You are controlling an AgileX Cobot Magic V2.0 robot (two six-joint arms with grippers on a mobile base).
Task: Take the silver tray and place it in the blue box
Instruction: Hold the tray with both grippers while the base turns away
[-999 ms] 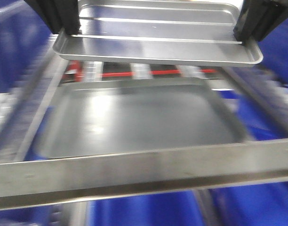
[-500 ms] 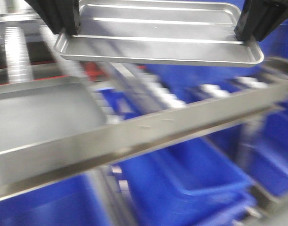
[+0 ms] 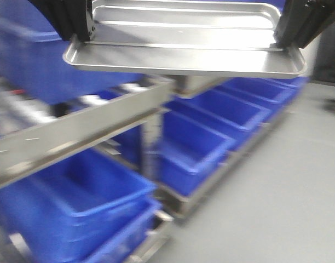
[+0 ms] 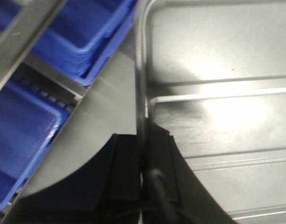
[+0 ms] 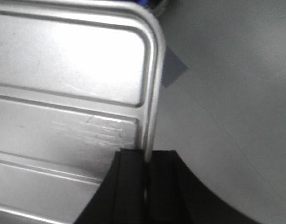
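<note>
The silver tray [image 3: 184, 55] hangs level across the top of the front view, above the rack. My left gripper [image 3: 82, 37] is shut on its left rim and my right gripper [image 3: 282, 41] on its right rim. In the left wrist view the black fingers of my left gripper [image 4: 143, 140] pinch the tray's [image 4: 218, 70] edge. The right wrist view has my right gripper [image 5: 146, 156] clamped on the rim near a rounded corner of the tray [image 5: 63, 70]. A big blurred blue crate [image 3: 25, 60] stands on the rack's upper level at far left. I cannot tell whether it is the blue box.
A steel rail [image 3: 74, 131] slants under the tray's left half. Low blue bins [image 3: 200, 148] line the shelf beneath it, with another bin [image 3: 74, 203] at lower left. Grey floor [image 3: 277, 208] lies to the right, with a tape patch [image 5: 173, 70] on it.
The view has swung right along the rack. The dark-grey flat tray slid out at the left, and the bins and floor came in. The silver tray stays clamped in both grippers.
</note>
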